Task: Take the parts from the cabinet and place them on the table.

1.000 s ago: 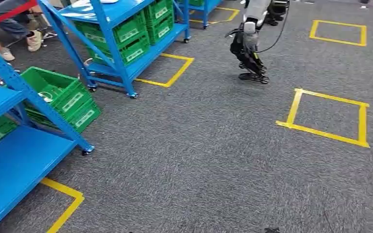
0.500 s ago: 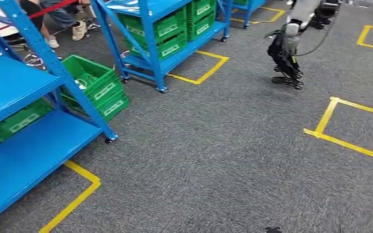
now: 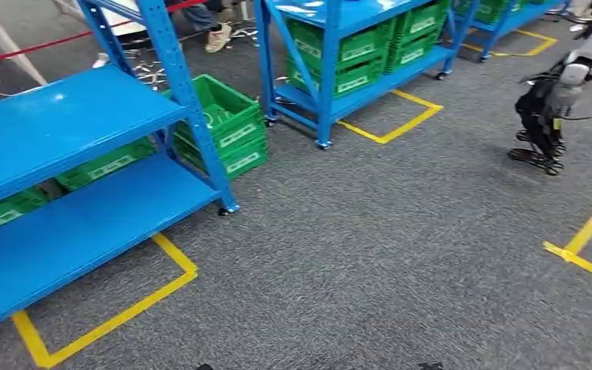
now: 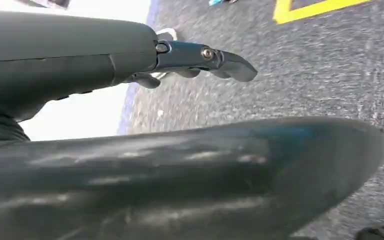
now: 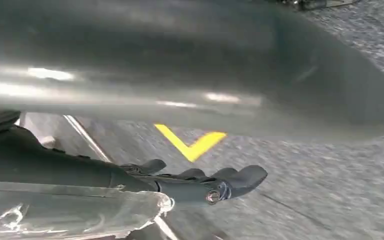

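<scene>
white labels on the fronts of the green crates (image 3: 235, 137) beside and on the blue shelving racks (image 3: 162, 69), print too small and blurred to read, no other legible text

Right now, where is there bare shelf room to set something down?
The near rack's upper shelf and lower shelf are bare toward the front. Green crates crowd the lower shelf's back, and the far rack is packed with crates.

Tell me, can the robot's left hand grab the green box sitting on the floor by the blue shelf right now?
Probably not yet. The green box sits far off on the carpet behind the blue shelf's leg, and the left hand hangs low over bare carpet, holding nothing. The robot likely has to walk closer first.
</scene>
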### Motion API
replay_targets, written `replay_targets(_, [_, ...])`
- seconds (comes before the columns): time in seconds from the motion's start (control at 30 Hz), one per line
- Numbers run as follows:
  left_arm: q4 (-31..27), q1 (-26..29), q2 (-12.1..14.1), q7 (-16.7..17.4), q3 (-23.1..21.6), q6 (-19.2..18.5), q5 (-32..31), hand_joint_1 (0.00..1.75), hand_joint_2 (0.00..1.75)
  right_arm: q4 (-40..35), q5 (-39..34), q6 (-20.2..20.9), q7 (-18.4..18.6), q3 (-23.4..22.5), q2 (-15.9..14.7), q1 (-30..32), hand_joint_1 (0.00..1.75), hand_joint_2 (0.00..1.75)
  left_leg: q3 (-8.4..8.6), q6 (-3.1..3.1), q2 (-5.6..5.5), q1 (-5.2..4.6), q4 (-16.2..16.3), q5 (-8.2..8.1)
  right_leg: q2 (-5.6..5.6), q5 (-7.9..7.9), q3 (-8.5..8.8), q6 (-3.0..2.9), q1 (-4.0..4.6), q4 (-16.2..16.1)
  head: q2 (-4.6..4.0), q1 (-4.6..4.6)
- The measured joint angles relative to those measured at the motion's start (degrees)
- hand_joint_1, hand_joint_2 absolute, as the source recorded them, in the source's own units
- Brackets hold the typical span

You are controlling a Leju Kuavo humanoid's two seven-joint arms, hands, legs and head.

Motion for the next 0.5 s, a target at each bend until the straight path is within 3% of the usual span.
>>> replay_targets(0.1, [0.0,0.6,0.1,-0.1,0.7,0.1,0.3,0.0,0.0,0.0,-0.2,0.0,0.0,0.0,0.0,-0.2,0.0,0.0,-0.26,-1.32,-1.44,0.52,-1.0,0.83,-1.57,0.29,0.32,-1.2,0.6,0.0,0.0,0.04])
replay_targets(0.13, [0.0,0.7,0.1,-0.1,0.9,0.1,0.5,0.0,0.0,0.0,-0.3,0.0,0.0,0.0,0.0,-0.2,0.0,0.0,-0.39,-1.47,-1.05,0.52,-0.8,0.62,-2.38,0.61,0.38,-1.73,0.27,-0.4,0.0,0.09])
replay_targets(0.17, [0.0,0.7,0.1,-0.1,1.1,0.1,0.6,0.0,0.0,0.0,-0.4,0.0,0.0,0.0,0.0,-0.3,0.0,0.0,-0.81,-1.72,2.36,0.16,0.2,-0.46,-2.96,0.7,0.45,-2.01,0.37,-0.6,0.0,-0.26])
replay_targets(0.2, [0.0,0.5,0.1,-0.1,1.2,0.1,0.6,0.0,0.0,0.0,-0.4,-0.1,0.0,0.0,0.0,-0.2,0.0,0.0,-2.55,-1.96,4.34,0.16,3.6,-2.87,-3.82,0.67,0.39,-2.4,0.53,-0.6,0.0,-0.59])
replay_targets(0.27, [0.0,0.2,0.1,-0.2,1.4,0.1,0.5,0.0,0.0,0.0,-0.5,-0.1,0.0,0.0,0.0,0.1,0.0,0.0,-6.93,-2.2,5.37,0.21,12.9,-7.23,-5.73,0.54,0.28,-2.62,0.74,-0.5,0.0,-0.57])
replay_targets(0.3, [0.0,0.2,0.1,-0.2,1.5,0.1,0.4,0.0,0.0,0.0,-0.6,-0.2,-0.1,0.0,0.0,0.1,0.0,0.0,-8.41,-2.26,5.39,0.21,16.1,-8.19,-6.56,0.49,0.24,-2.7,0.81,-0.5,0.0,-0.55])
replay_targets(0.33, [0.0,0.4,0.1,-0.2,1.5,0.1,0.2,0.0,0.0,0.0,-0.6,-0.2,-0.2,-0.1,0.0,0.1,0.0,0.0,-8.65,-2.27,5.4,0.22,16.7,-7.73,-7.25,0.46,0.28,-2.72,0.82,-0.5,0.0,-0.59])
replay_targets(0.37, [0.0,0.5,0.1,-0.2,1.5,0.1,0.0,0.0,0.0,0.0,-0.8,-0.2,-0.3,-0.1,0.0,0.0,0.0,0.0,-7.53,-2.21,5.45,0.21,14.7,-5.88,-7.98,0.42,0.33,-2.69,0.85,-0.5,0.0,-0.59])
replay_targets(0.4, [0.0,0.6,0.2,-0.2,1.5,0.1,-0.1,0.0,0.0,0.0,-0.8,-0.2,-0.3,-0.1,0.0,-0.1,0.0,0.0,-5.33,-2.07,5.74,0.18,10.6,-3.44,-8.66,0.38,0.44,-2.63,0.85,-0.5,0.0,-0.59])
replay_targets(0.43, [0.0,0.5,0.3,-0.2,1.5,0.1,-0.2,0.0,0.0,0.0,-0.9,-0.2,-0.4,-0.1,0.0,-0.2,0.0,0.0,-2.6,-1.84,6.75,0.11,5.7,-1.15,-9.23,0.28,0.62,-2.5,0.85,-0.5,0.0,-0.59])
replay_targets(0.47, [0.0,0.4,0.3,-0.2,1.5,0.1,-0.2,0.0,0.0,0.0,-0.9,-0.2,-0.4,-0.1,0.0,-0.3,0.0,0.0,0.03,-1.48,9.93,-0.15,1.2,0.25,-9.72,0.14,0.83,-2.29,1.01,-0.5,0.0,-0.59])
replay_targets(0.5, [0.0,0.2,0.3,-0.2,1.5,0.1,-0.3,0.0,0.0,0.0,-0.9,-0.2,-0.5,0.0,0.0,-0.3,0.0,0.0,0.78,-1.34,11.86,-0.78,-1.0,-0.44,-10.2,-0.25,0.77,-1.88,1.53,-0.2,0.0,-0.78])
